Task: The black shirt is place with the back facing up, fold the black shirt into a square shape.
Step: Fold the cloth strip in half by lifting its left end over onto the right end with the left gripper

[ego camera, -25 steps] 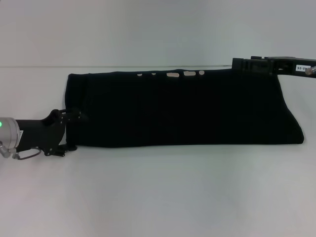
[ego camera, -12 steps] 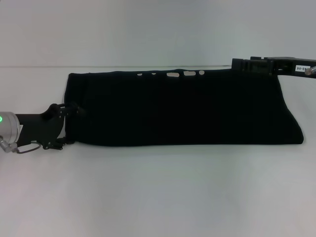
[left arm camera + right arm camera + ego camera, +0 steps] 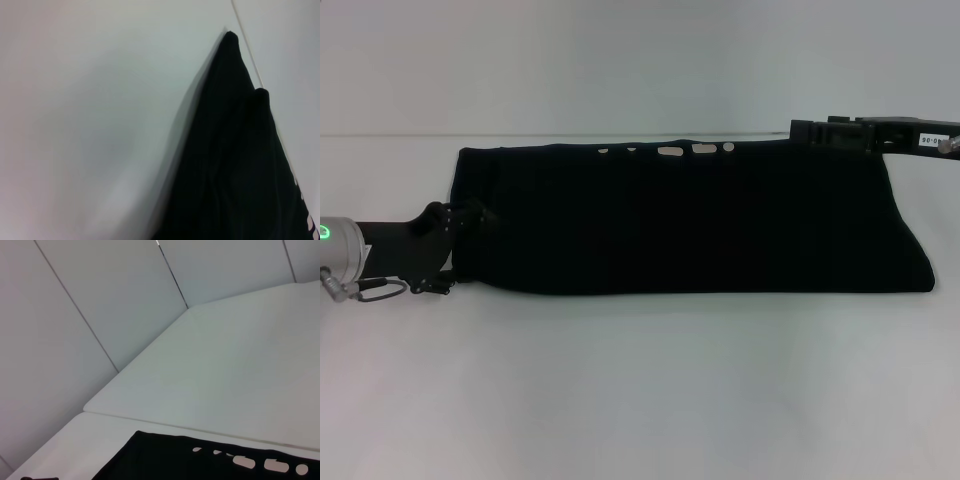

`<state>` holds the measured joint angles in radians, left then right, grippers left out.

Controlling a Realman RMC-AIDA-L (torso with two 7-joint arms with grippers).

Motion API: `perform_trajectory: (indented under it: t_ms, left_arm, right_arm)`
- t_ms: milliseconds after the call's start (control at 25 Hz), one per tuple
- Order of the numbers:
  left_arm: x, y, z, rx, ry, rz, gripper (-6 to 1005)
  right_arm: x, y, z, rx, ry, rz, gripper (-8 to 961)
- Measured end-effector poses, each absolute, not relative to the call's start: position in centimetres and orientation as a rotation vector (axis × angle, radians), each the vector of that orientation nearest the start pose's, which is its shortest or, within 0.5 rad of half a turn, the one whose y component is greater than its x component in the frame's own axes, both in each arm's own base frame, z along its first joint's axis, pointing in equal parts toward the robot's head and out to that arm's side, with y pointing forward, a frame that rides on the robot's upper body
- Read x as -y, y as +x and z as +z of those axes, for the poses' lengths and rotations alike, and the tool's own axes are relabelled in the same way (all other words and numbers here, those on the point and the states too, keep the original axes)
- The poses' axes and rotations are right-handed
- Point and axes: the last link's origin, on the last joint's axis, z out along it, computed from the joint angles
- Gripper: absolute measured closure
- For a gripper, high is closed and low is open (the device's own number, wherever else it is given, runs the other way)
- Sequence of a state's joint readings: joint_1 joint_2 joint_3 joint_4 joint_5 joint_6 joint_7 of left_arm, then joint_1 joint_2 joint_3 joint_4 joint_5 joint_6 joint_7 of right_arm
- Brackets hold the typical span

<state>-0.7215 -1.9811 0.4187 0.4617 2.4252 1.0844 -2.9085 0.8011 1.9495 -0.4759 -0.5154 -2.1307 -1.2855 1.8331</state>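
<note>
Black fabric across mid-counter: the black shirt (image 3: 690, 220) lies as a long folded band on the white counter (image 3: 640, 390), running left to right, long edges roughly parallel to the counter's far edge. Small pale marks (image 3: 688, 150) show along its far edge near the middle; the right wrist view shows the same marks (image 3: 250, 461) on the shirt (image 3: 165, 457).

Left gripper (image 3: 460, 245) sits at the shirt's left end, low at the counter surface, black body touching or overlapping the fabric edge. Black on black, but it's open; cannot tell if it's holding cloth. Silver arm segment with a green light (image 3: 325, 234) trails off toward the left edge of the head view.

Left wrist view: only shirt fabric (image 3: 235, 165) rising to two rounded peaks against the counter (image 3: 90, 120); no fingers visible.

Right gripper (image 3: 800, 130) is at the shirt's far right corner, arm coming in from the right, level with the far edge. Its state can't be read; contact with the fabric unclear.
</note>
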Motion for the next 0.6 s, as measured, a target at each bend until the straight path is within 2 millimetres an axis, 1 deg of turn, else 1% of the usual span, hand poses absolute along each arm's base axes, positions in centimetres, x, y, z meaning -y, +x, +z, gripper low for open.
perform_trajectory:
  t_ms: [240, 480, 600]
  left_arm:
    - [-39.89, -31.58, 1.98, -2.925, 1.761, 0.784, 136]
    - [-39.62, -31.72, 2.02, -2.896, 1.798, 0.793, 160]
    - [-39.53, -31.82, 2.00, -2.898, 1.797, 0.789, 337]
  right_arm:
    - [-43.16, 23.55, 5.13, -1.095, -2.378, 0.700, 29]
    - [-43.17, 23.52, 5.11, -1.094, -2.379, 0.699, 29]
    - [-43.15, 23.58, 5.14, -1.095, -2.378, 0.698, 29]
